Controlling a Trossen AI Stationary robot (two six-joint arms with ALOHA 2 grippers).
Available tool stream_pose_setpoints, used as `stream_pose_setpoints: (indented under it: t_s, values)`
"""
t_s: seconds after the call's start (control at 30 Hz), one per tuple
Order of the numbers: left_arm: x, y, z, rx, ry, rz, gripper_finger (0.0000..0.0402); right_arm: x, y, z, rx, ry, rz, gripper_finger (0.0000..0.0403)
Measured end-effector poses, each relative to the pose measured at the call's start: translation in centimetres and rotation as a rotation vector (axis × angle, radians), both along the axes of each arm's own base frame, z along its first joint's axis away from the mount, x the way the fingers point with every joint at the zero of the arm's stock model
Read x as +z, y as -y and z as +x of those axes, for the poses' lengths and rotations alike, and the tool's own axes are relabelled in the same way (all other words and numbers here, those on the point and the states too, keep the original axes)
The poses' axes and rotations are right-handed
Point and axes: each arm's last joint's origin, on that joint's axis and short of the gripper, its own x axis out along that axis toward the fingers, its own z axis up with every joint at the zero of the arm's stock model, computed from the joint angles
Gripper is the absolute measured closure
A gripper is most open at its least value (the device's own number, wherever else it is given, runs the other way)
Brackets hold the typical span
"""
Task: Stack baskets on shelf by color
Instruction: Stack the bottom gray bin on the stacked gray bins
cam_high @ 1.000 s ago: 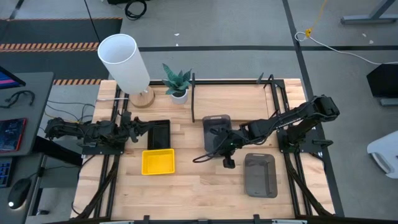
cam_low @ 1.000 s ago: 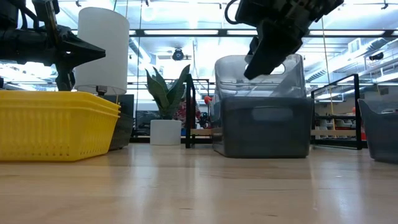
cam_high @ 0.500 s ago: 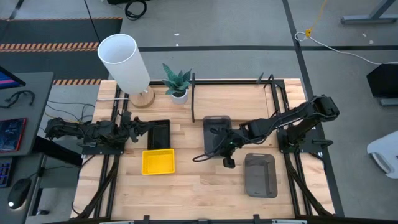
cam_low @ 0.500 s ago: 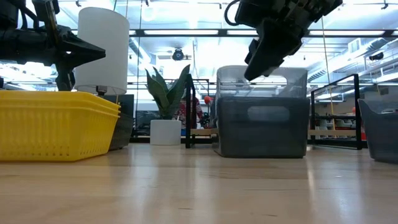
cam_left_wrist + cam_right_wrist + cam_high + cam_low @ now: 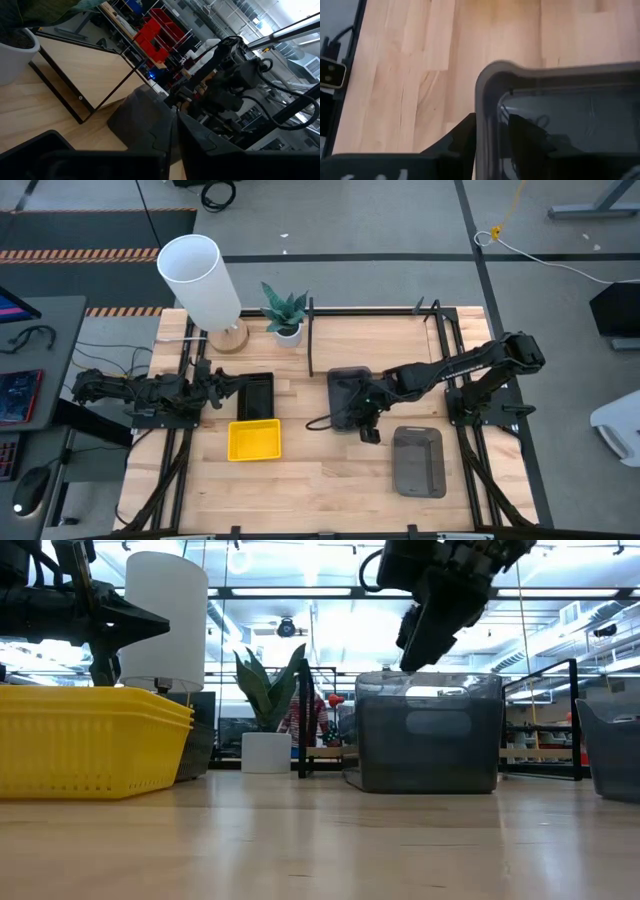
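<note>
A dark grey basket [image 5: 345, 388] sits nested in another grey one on the table, just in front of the shelf [image 5: 375, 340], a black bar frame around a light board. My right gripper [image 5: 361, 408] stands over its near rim, opening. A further grey basket [image 5: 418, 462] rests on the table nearer the front. The stacked yellow baskets [image 5: 254, 439] and the black basket [image 5: 256, 394] lie at centre left. My left gripper [image 5: 218, 385] hovers shut and holding nothing beside the black basket's left side. My right gripper has let go of the upper grey basket's rim [image 5: 488, 115], close to a rounded corner. One finger [image 5: 462, 137] is outside the wall and the other [image 5: 522, 132] inside. The fingers come from above, slanting down. The basket sits level, nested in the grey basket below [image 5: 428, 755].
A white cylindrical lamp [image 5: 200, 275] and a small potted plant [image 5: 286, 310] stand at the far left of the table. Black rails run along both table sides. Bare wood shows along the near edge, between the yellow stack and the lone grey basket.
My right gripper has moved a little toward the far edge. The grey basket it has just released stood higher than the one beneath. It has come down and now sits level and nested in that basket.
</note>
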Motion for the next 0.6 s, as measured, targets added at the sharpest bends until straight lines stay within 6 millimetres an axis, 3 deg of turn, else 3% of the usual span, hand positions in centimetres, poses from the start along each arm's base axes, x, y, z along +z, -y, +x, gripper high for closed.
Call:
stream_pose_setpoints:
  t_s: [0.6]
  values:
    - [0.0, 0.0, 0.0, 0.000, 0.000, 0.000, 0.0367, 2.3, 0.1, 0.3, -0.005, -0.028, -0.034, 0.0217]
